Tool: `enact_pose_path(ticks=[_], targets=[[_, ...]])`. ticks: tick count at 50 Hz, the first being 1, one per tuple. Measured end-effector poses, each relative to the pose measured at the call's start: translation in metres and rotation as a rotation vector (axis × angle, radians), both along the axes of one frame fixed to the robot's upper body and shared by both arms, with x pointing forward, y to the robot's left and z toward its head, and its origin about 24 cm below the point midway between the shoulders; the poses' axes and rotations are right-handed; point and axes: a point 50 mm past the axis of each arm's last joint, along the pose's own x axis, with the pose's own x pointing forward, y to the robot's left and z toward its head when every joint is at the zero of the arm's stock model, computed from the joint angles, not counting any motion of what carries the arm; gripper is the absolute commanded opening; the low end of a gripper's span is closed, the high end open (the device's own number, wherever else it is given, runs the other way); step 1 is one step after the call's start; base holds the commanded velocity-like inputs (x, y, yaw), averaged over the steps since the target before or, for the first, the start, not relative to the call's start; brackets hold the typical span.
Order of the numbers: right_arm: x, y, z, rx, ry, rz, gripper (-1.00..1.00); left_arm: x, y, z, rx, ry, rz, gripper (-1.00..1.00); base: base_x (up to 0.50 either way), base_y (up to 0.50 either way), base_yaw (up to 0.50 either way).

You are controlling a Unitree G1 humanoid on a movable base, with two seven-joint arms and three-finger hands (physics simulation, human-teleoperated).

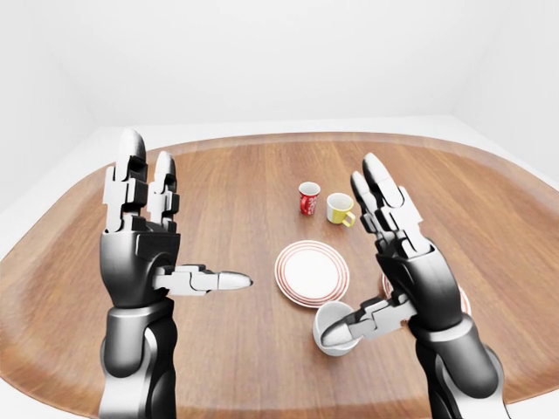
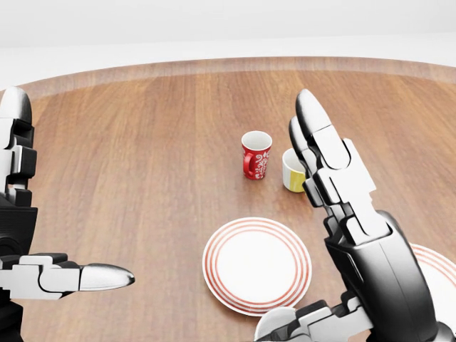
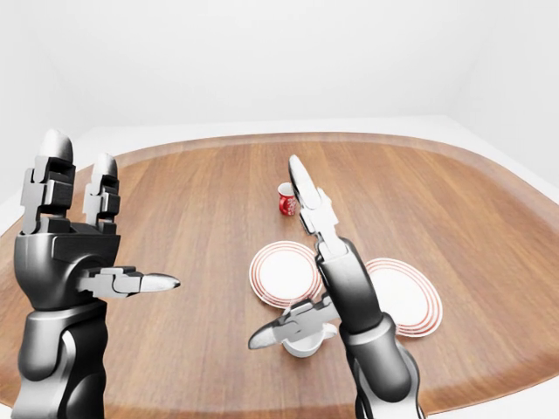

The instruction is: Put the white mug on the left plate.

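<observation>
In the left-eye view your right hand (image 1: 397, 262) hangs over the white mug (image 1: 337, 329) with its fingers (image 1: 377, 194) spread and grasping nothing, the mug standing on the table (image 1: 236, 183) just near of the left plate (image 1: 312, 272). In the head view only the mug's rim shows at the bottom edge under your thumb, so a blind closure could knock it over. In the right-eye view your left hand (image 3: 74, 253) is likewise spread, far left, and the right plate (image 3: 403, 297) is a wrong target.

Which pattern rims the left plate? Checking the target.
Concentric red rings on white around the left plate; the head view shows it best.
</observation>
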Motion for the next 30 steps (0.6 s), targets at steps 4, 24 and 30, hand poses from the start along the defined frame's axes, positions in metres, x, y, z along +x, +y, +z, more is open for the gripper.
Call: enact_pose_path(ticks=[4, 24, 30], targets=[[-0.005, 0.004, 0.001, -0.055, -0.009, 0.023, 1.00, 0.000, 0.000, 0.000, 0.001, 0.000, 0.001, 1.00, 0.00, 0.00, 0.00], [-0.019, 0.019, -0.001, -0.269, -0.020, 0.085, 1.00, 0.000, 0.000, -0.001, 0.003, 0.005, 0.001, 1.00, 0.00, 0.00, 0.00], [-0.021, 0.024, -0.006, -0.363, -0.004, 0.089, 1.00, -0.001, 0.000, -0.001, 0.003, 0.003, 0.000, 1.00, 0.00, 0.00, 0.00]])
